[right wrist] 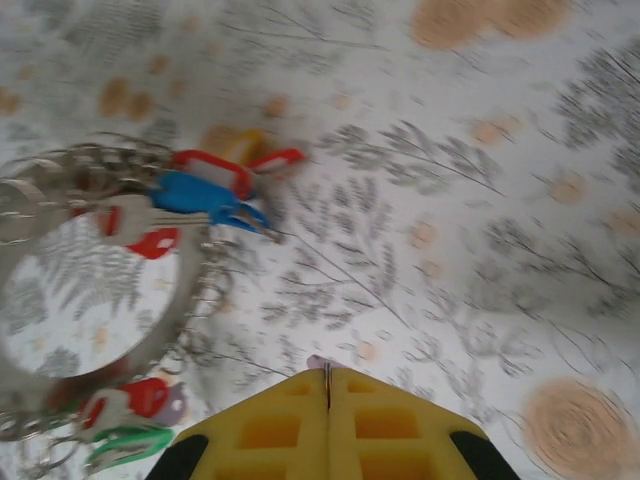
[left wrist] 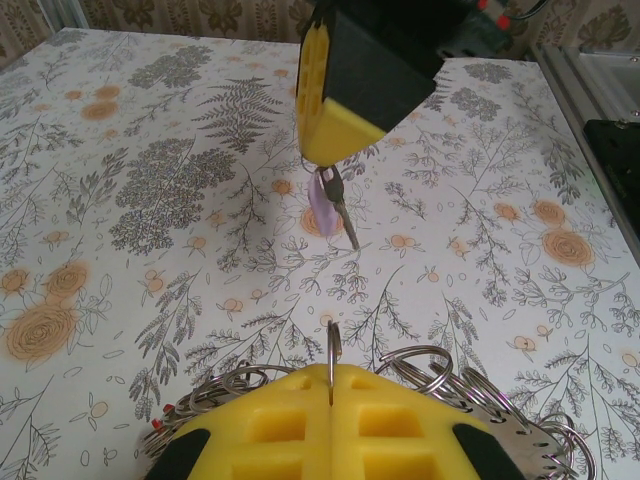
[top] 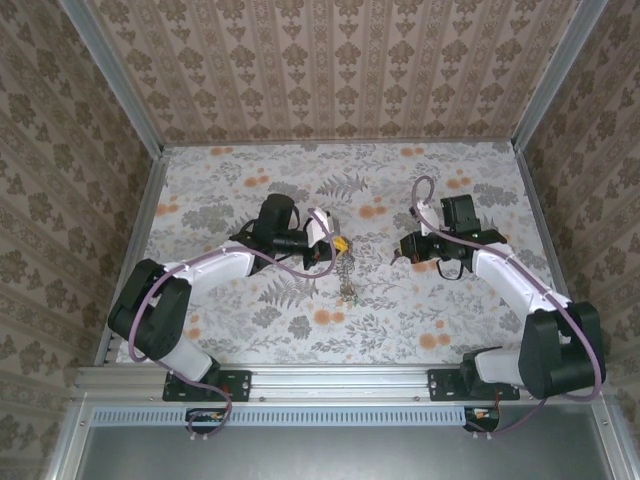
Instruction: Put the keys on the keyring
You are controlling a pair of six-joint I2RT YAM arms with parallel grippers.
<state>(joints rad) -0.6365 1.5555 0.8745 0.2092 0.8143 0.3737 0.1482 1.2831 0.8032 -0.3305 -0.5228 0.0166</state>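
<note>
My left gripper (left wrist: 331,378) is shut on the thin silvery keyring (left wrist: 333,348), seen edge-on between its yellow fingers. Small split rings (left wrist: 430,365) fan out on both sides. In the top view the left gripper (top: 340,246) sits mid-table with the bunch of keys (top: 347,282) hanging below it. The right wrist view shows the keyring (right wrist: 60,400) as a big hoop at the left, carrying red, blue and green keys (right wrist: 200,195). My right gripper (right wrist: 328,372) is shut on a purple key (left wrist: 326,208), which dangles under its fingers and faces the left gripper across a short gap.
The floral tablecloth (top: 450,320) covers the table. Patterned walls and metal rails (top: 150,200) close it in on three sides. Both arm bases stand at the near edge.
</note>
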